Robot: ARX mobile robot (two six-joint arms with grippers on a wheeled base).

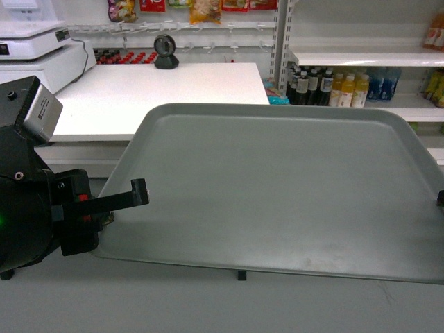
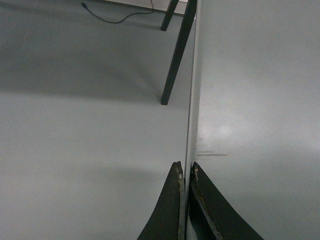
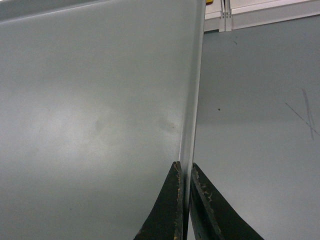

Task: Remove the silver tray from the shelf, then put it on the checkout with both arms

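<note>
The silver tray [image 1: 277, 187] is off the shelf [image 1: 361, 55] and hangs in the air between the two arms, roughly level, with the grey floor showing beneath its near edge. The left gripper [image 2: 186, 175] is pinched tight on the tray's left rim, and the right gripper [image 3: 184, 172] is clamped the same way on the right rim; from the head camera only a sliver of that right one shows at the far right edge. So the lift looks done and the carry to the checkout [image 1: 159, 90] is the step in hand. That white counter lies far and to the left, its near edge partly hidden behind the tray's far left corner. The next move, I'd judge, calls for both arms to travel together, keeping the tray flat and above the counter's lip. Its top looks roomy, though a small black device [image 1: 166, 52] at its far edge and a white scale [image 1: 31, 38] on the left limit the depth.
</note>
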